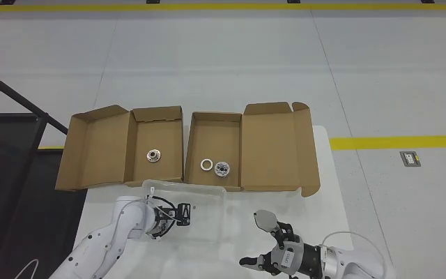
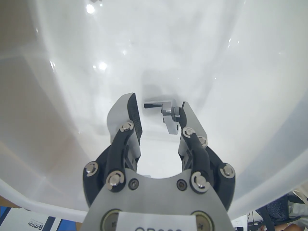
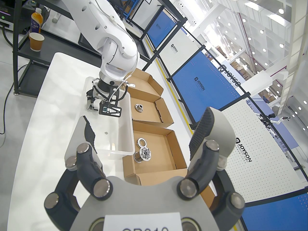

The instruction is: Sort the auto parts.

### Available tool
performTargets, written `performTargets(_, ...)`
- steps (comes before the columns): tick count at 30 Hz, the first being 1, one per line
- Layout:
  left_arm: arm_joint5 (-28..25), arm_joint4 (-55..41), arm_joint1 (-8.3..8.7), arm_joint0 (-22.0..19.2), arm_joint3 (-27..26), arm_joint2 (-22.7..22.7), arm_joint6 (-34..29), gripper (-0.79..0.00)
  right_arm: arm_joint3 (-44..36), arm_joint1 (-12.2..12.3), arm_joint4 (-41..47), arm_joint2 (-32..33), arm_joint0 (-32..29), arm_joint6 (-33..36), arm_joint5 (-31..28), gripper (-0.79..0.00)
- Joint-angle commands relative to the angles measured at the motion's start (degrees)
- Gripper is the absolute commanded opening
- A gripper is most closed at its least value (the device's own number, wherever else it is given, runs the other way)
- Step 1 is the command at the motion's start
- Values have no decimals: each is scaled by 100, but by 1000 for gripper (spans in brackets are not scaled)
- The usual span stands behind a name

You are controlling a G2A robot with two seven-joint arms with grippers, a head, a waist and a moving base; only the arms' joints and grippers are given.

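Silver L-shaped metal bracket (image 2: 170, 121) sitting inside your left hand (image 2: 158, 103), fingers (image 2: 134, 116) parted, crowding one side; be centring before clamping.

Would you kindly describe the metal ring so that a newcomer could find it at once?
Beyond the clear bin stand two cardboard boxes; look in the right box. Two metal parts lie side by side: the ring is a thin hoop with an open centre, while the cylinder beside it is chunkier with a slotted face.
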Motion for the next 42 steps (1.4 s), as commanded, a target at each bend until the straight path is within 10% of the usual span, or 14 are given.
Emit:
performTargets(1, -4, -12, 25, -33, 45, 59, 4, -388, 0, 0, 0, 0, 0, 0, 0, 0)
performTargets(15, 188, -478, 188, -193, -249, 105, -188, -646, 0, 0, 0, 0, 0, 0, 0, 0)
performTargets(34, 1265, -949, 680, 1124, -2295, -2252, 473, -785, 0, 0, 0, 0, 0, 0, 0, 0)
performTargets(42, 1281, -947, 687, 1166, -2332, -2298, 502, -785, 0, 0, 0, 0, 0, 0, 0, 0)
